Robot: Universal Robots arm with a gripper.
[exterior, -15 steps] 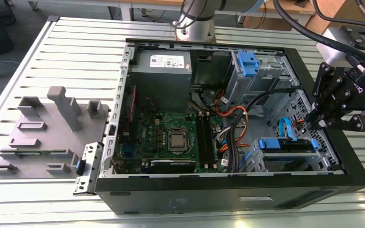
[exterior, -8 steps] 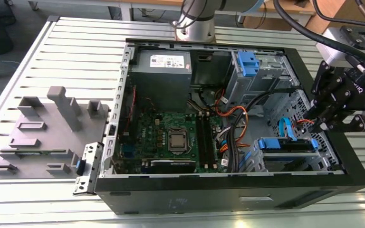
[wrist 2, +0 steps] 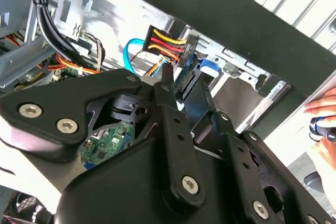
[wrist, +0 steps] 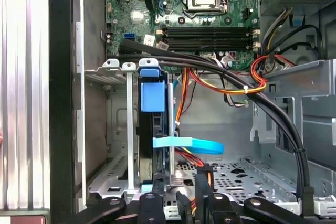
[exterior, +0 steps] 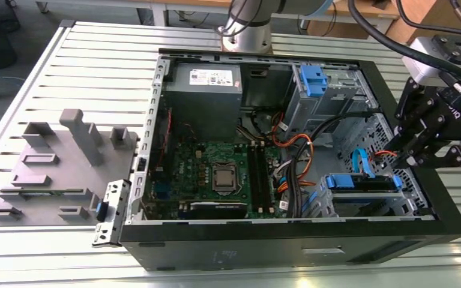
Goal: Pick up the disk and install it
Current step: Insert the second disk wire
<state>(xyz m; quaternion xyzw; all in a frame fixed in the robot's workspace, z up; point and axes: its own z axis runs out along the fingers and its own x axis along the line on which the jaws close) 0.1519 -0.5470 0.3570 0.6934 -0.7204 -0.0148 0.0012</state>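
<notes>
The disk (exterior: 350,182) stands on edge in the drive cage at the front corner of the open computer case, on the exterior view's right. In the first wrist view the disk (wrist: 152,135) shows as a dark slab with a blue tab on top, set between the cage's metal rails. My gripper (exterior: 413,157) hangs over the case wall just beside that cage. In both wrist views its black fingers (wrist: 152,205) stand apart, with the gripper (wrist 2: 185,83) open and clear of the disk's end.
Orange, yellow and black cables (wrist: 231,85) and a blue flat cable (wrist: 197,145) cross beside the cage. The motherboard (exterior: 222,174) and power supply (exterior: 206,78) fill the case. A grey fixture (exterior: 54,168) lies outside the case on the exterior view's left. A hand (wrist 2: 323,111) is outside the case.
</notes>
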